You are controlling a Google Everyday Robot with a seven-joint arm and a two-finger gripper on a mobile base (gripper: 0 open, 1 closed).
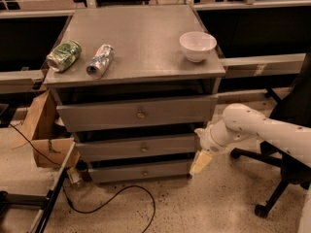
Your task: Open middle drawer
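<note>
While the arm [262, 130] reaches in from the right, low and nearly level, its white forearm ends beside the right-hand edge of the grey drawer cabinet [146, 38]. The gripper [200, 162] hangs down from the wrist, a pale yellowish tip pointing at the floor, just beside the right end of the bottom drawer [121, 173]. It is spread open. It holds nothing that I can see, and whether it touches the cabinet's corner or only sits close to it I cannot say either.

The middle drawer [116, 148] is the one between the taller top drawer [97, 114] and that bottom one. Its flat grey front stands upright with a dark gap above it, and its small round knob [144, 149] sits at the centre, well to the left of the gripper. The wrist is level with this drawer's right end.

On the cabinet top a green can [63, 56] and a silver can [99, 60] lie on their sides near the left edge, close together, and a white bowl [198, 45] stands upright near the right edge. A cardboard box [43, 130] leans open to the left of the cabinet, a black cable [141, 193] loops over the speckled floor [204, 203], and a black office chair [286, 174] stands behind the arm.
</note>
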